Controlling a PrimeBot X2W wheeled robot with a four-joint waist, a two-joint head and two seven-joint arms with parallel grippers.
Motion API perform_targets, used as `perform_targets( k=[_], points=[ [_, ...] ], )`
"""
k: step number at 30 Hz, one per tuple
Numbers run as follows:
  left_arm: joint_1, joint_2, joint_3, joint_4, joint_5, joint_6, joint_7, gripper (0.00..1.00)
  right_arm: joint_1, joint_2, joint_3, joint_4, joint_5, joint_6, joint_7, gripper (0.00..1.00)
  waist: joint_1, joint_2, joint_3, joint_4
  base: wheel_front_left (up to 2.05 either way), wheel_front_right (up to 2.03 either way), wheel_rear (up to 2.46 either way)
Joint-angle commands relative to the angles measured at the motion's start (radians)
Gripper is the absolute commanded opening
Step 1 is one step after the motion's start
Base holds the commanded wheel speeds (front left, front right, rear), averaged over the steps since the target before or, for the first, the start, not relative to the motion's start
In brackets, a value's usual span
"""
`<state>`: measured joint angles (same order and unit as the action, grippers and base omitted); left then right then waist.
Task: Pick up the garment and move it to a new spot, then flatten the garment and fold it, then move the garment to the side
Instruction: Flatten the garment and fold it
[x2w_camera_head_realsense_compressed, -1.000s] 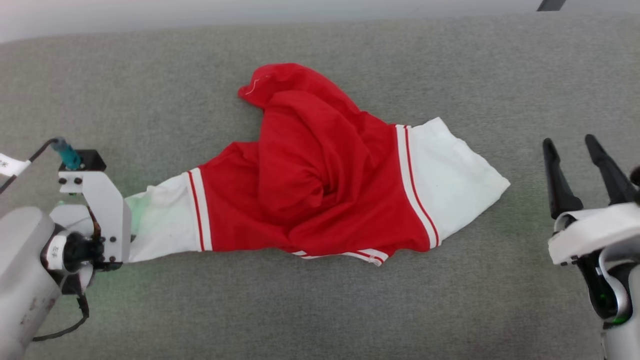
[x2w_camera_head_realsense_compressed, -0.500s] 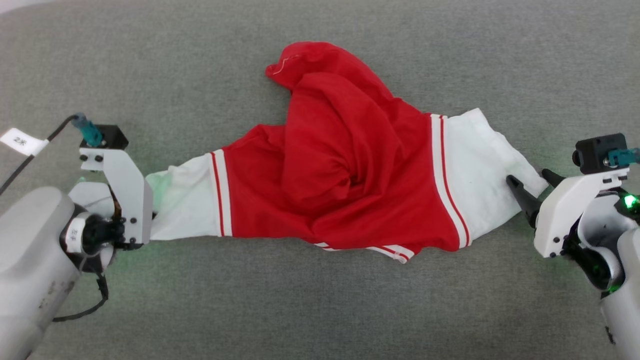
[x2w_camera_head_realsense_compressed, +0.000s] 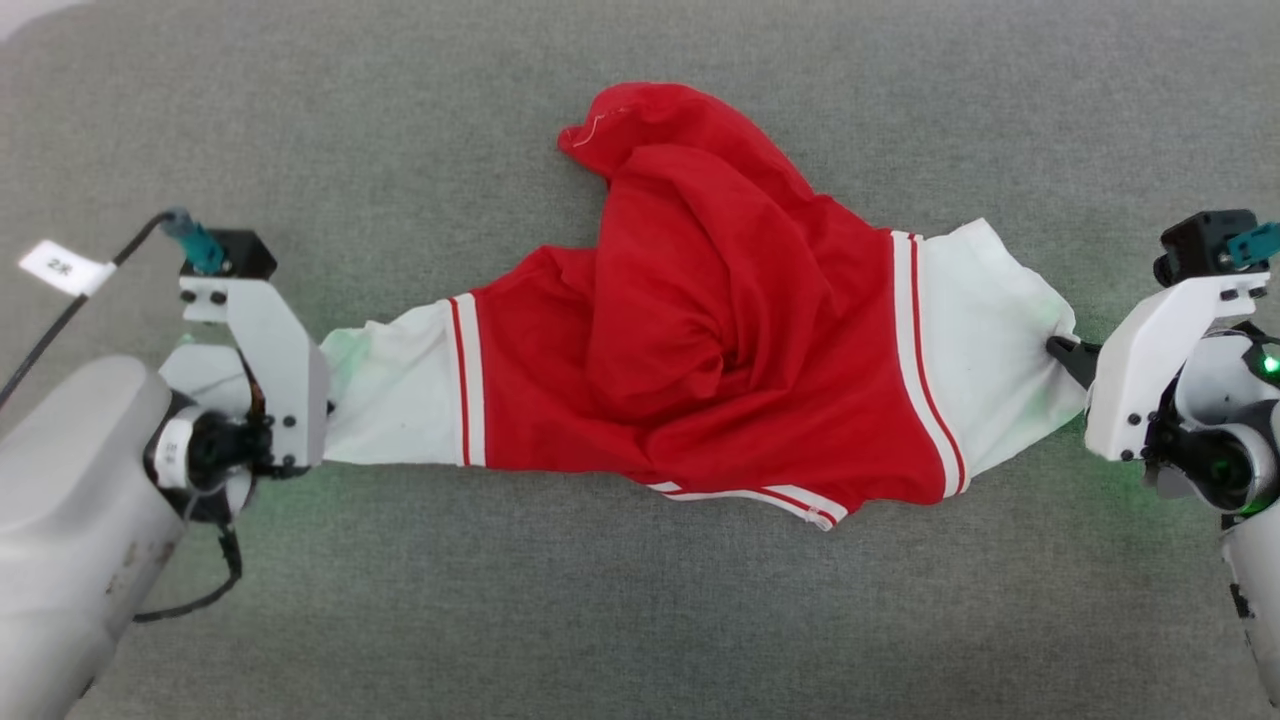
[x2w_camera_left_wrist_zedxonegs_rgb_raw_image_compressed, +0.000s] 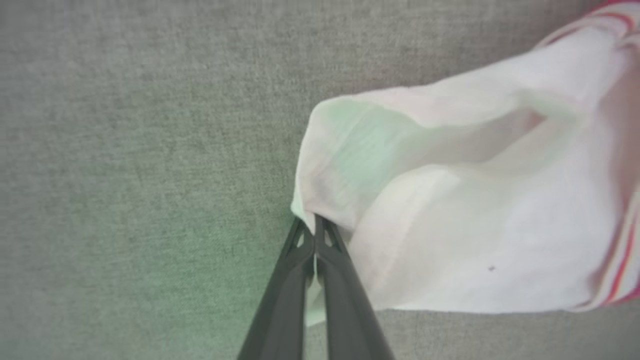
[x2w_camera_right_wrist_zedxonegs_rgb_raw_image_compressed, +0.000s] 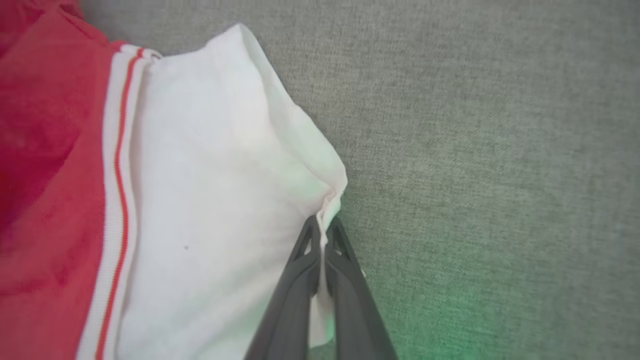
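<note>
The red jersey T-shirt with white short sleeves (x2w_camera_head_realsense_compressed: 720, 350) lay across the middle of the grey woven cloth surface (x2w_camera_head_realsense_compressed: 640, 620). Its left sleeve (x2w_camera_head_realsense_compressed: 400, 400) reached to the left and its right sleeve (x2w_camera_head_realsense_compressed: 1000, 350) to the right. The left gripper with two long dark fingers (x2w_camera_left_wrist_zedxonegs_rgb_raw_image_compressed: 315, 225) pinched the left sleeve's outer edge, and the right gripper (x2w_camera_right_wrist_zedxonegs_rgb_raw_image_compressed: 325, 231) pinched the right sleeve's outer edge. Between them the bunched body reached toward the far side.

White screwed bracket (x2w_camera_head_realsense_compressed: 275, 350) is carrying black camera (x2w_camera_head_realsense_compressed: 240, 255), teal plug (x2w_camera_head_realsense_compressed: 203, 245), tagged black cable (x2w_camera_head_realsense_compressed: 50, 330). Left gripper (x2w_camera_left_wrist_zedxonegs_rgb_raw_image_compressed: 315, 222) is showing dark grey fingers (x2w_camera_left_wrist_zedxonegs_rgb_raw_image_compressed: 287, 300); right wrist LED (x2w_camera_head_realsense_compressed: 1270, 365) is glowing green.
</note>
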<state>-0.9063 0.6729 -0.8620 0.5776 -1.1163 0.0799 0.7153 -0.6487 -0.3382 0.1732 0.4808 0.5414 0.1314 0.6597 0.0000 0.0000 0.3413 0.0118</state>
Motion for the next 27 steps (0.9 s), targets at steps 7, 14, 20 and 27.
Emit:
perform_targets(
  k=[7,14,20,27],
  points=[
    [-0.096,0.002,0.016,-0.035,0.026,-0.009,-0.004,0.00,-0.081,0.027,-0.105,-0.025,0.130,-0.002,0.038,0.00,0.0000,0.0000,-0.076,0.009,0.00,0.00,0.00],
    [-0.190,0.021,0.035,-0.081,0.038,-0.009,0.018,0.00,-0.173,0.057,-0.184,-0.034,0.208,-0.002,0.039,0.00,0.0000,0.0000,-0.150,0.009,0.00,0.00,0.00],
    [-0.301,0.042,0.068,-0.088,0.057,-0.010,0.013,0.00,-0.294,0.099,-0.262,-0.010,0.226,-0.002,0.001,0.00,0.0000,0.0000,-0.205,-0.001,0.00,0.00,0.00],
    [-0.436,0.045,0.096,-0.046,0.104,-0.034,-0.033,0.00,-0.441,0.110,-0.307,0.039,0.173,-0.002,-0.087,0.00,0.0000,0.0000,-0.241,-0.008,0.00,0.00,0.00]
  ],
)
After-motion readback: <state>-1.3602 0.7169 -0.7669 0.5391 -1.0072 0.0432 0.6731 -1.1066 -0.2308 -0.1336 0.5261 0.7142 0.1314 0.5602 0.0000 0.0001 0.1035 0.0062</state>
